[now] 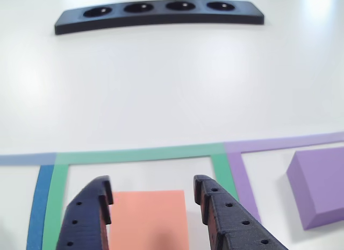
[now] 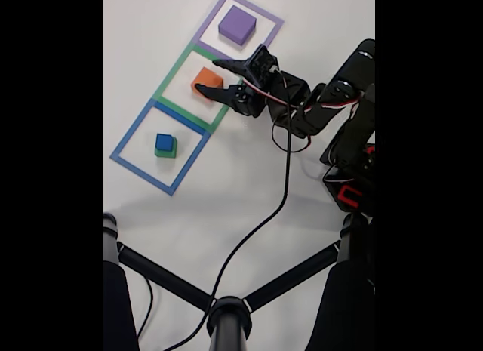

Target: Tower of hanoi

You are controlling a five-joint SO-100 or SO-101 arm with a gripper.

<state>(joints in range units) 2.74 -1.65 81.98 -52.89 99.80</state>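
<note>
My jaws (image 1: 153,193) are spread wide and grip nothing; in the other view the two dark fingers rise from the bottom edge, one on each side of the orange block (image 1: 148,218), neither visibly touching it. I take the orange block as landmark. It lies flat on the white desk (image 1: 161,88) inside the green tape square (image 1: 134,154), and its near part sits between my fingertips. To its right in that view, beyond the green border, the purple block (image 1: 318,185) rests inside the purple tape square (image 1: 279,143), well apart from the orange block. To the orange block's left a strip of the blue tape square (image 1: 38,207) runs next to the green border. Far beyond the orange block, near the top edge, a dark curved bar (image 1: 158,16) with four round recesses lies on the desk. In the fixed view my jaws (image 2: 207,78) reach in from the right and flank the orange block (image 2: 207,81) in the green tape square (image 2: 172,73). The purple block (image 2: 237,25) sits up and to the right of it. Down and left of it, the blue tape square (image 2: 143,124) holds a blue block (image 2: 164,142) stacked on a green block (image 2: 165,152). A black cable (image 2: 260,223) trails from my arm (image 2: 332,102) across the desk.
</note>
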